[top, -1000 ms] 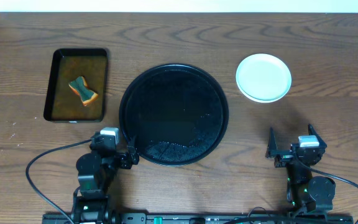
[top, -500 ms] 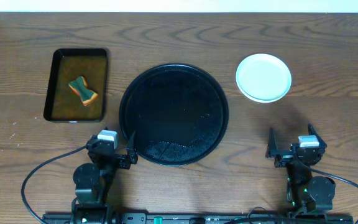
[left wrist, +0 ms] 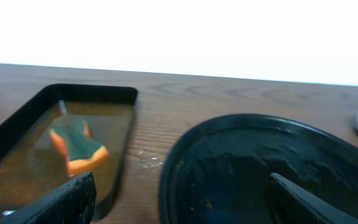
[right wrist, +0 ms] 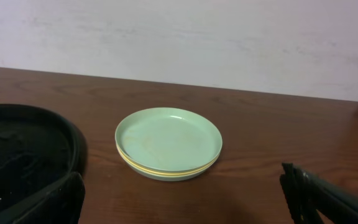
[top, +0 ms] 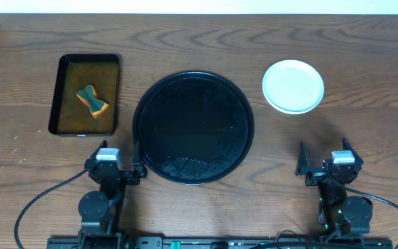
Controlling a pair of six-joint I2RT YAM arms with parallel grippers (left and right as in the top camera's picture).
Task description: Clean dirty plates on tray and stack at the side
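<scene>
A: Where are the plates [right wrist: 168,144]?
B: Stacked right of the tray [top: 135,128]. My left gripper [top: 119,166] and right gripper [top: 323,158] gape empty. The left sits beside the tray's rim — a level swing would pass above it.

The left arm [top: 97,205] and right arm [top: 351,211] are black, each with a pale grey wrist block [top: 104,156], slim fingers [top: 300,159] and looping cable [top: 389,200].
</scene>
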